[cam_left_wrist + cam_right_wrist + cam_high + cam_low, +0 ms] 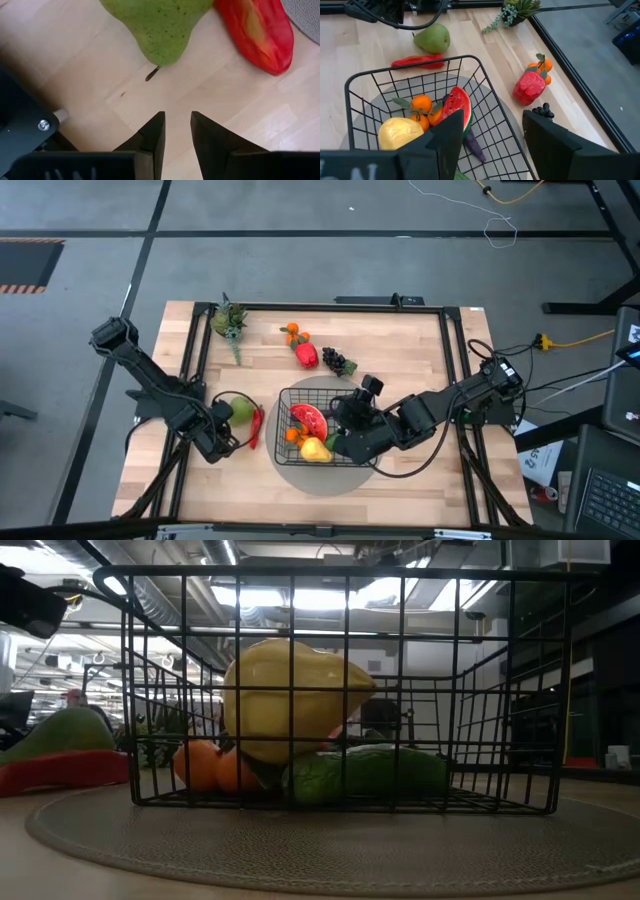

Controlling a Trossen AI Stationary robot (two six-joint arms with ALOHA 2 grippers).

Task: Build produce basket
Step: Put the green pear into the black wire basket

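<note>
Now my left gripper (177,131), jaws slightly apart and empty, faces the green pear (159,26) at about nine o'clock from the basket (345,398). I should advance, centre on its narrow end, then close. My right gripper (490,135) stands spread over the basket. Pear's body is cut off.

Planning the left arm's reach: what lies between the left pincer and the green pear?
Only bare wooden table. In the left wrist view, nothing sits between the open left pincer and the green pear.
</note>
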